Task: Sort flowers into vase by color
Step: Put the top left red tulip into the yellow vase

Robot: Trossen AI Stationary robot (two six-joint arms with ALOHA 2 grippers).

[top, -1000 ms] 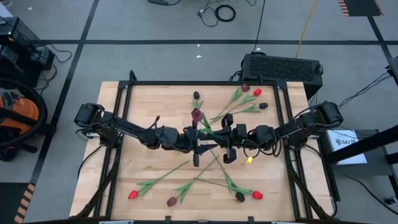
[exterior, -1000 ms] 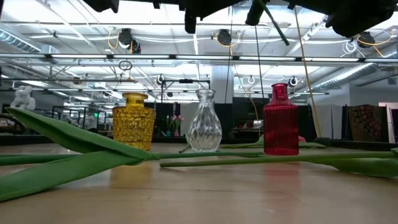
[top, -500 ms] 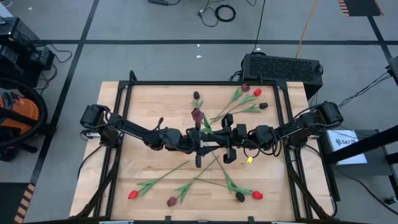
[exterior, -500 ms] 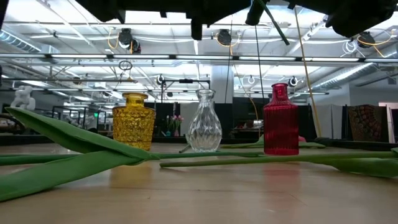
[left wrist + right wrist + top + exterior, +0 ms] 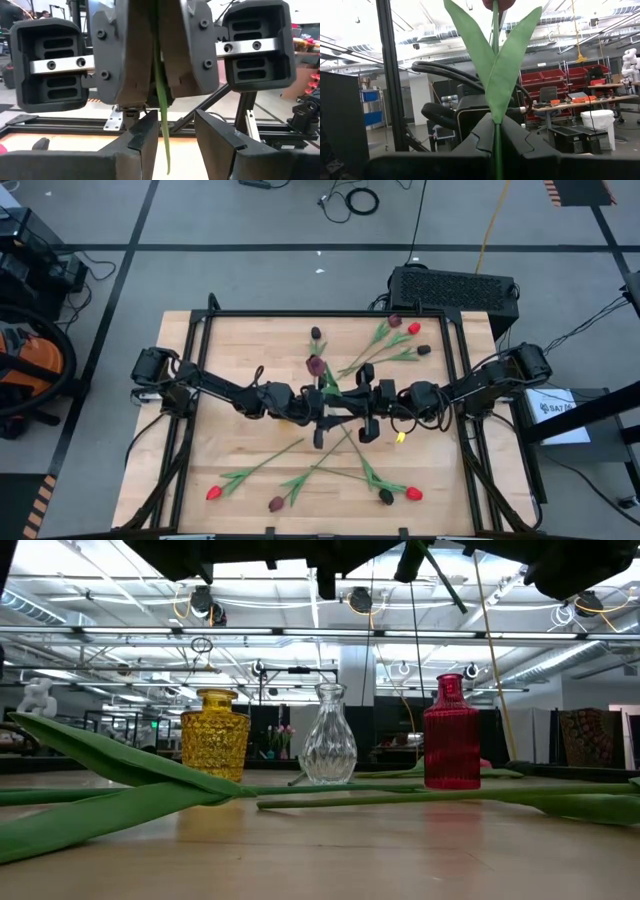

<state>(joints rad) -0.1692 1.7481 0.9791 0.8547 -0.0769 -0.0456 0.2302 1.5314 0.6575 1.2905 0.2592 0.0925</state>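
Note:
My right gripper (image 5: 496,136) is shut on a tulip above the middle of the table (image 5: 250,370). The tulip's maroon head (image 5: 317,365) and its two leaves (image 5: 492,65) stand above the fingers. My left gripper (image 5: 172,145) faces the right one, open. Its fingers stand on either side of the tulip's hanging lower stem (image 5: 164,135) without touching it. Other flowers lie flat on the table, one group at the far right (image 5: 392,338) and one near the front edge (image 5: 330,475). A yellow vase (image 5: 216,733), a clear vase (image 5: 328,735) and a red vase (image 5: 451,732) stand in a row. My right gripper pinches the tulip's stem just below its leaves (image 5: 496,129) between its two fingers. The fingers come from the table's right, slanting a little upward, and lie across the stem. The tulip is upright and lifted clear, its lower stem (image 5: 165,150) hanging free below the fingers.
A black frame (image 5: 300,313) borders the table. A black box (image 5: 455,288) sits past the far right corner. Long stems and leaves (image 5: 120,775) lie across the table in front of the vases. Bare wood shows at the far left (image 5: 250,340).
My left gripper has moved a little toward the table's right edge, closer to the tulip that the right gripper holds. The right gripper and the tulip have kept still.

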